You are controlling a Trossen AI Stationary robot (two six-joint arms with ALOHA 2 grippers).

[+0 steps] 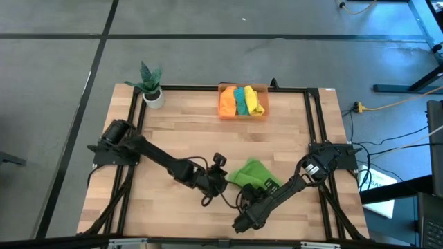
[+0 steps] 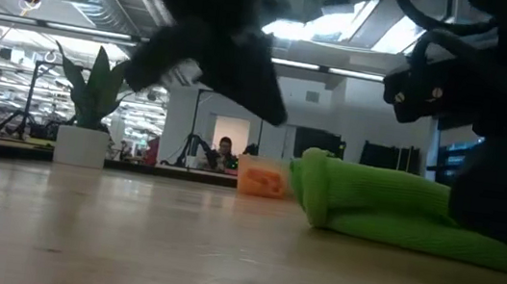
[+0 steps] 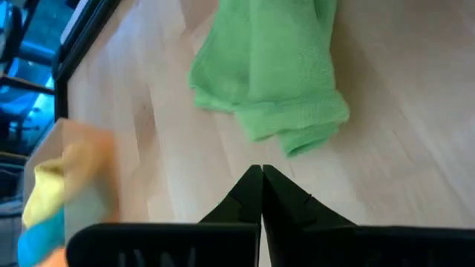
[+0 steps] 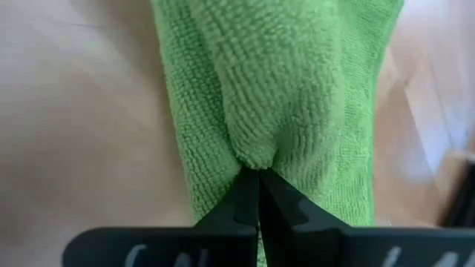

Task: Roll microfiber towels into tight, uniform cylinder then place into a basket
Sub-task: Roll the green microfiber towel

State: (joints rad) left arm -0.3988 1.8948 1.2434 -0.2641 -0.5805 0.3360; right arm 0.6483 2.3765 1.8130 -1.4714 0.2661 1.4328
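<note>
Your right gripper [image 4: 257, 178] sits low over the near part of the wooden table [image 1: 180, 131], arm stretched in from the right edge, fingers pressed together with their tips against a fold of the light green microfiber towel [image 4: 282, 89]. Whether cloth is actually pinched between the tips, you cannot tell. Your left gripper [image 3: 261, 174] reaches in from the left, fingers also pressed together and holding nothing, tips just short of the towel's loosely rolled end.

In the low view both arms are dark shapes cut off at the top, and the right one hides the towel's far end.

Well beyond both grippers, at the table's far edge, stands the small translucent orange plastic basket [image 1: 261, 112] with the orange [image 1: 227, 102], teal [image 1: 241, 100] and yellow [image 1: 254, 100] rolled towels lying side by side in it. A white pot with a green plant [image 1: 152, 93] stands at the far left corner. Nothing lies between the grippers and the basket.
</note>
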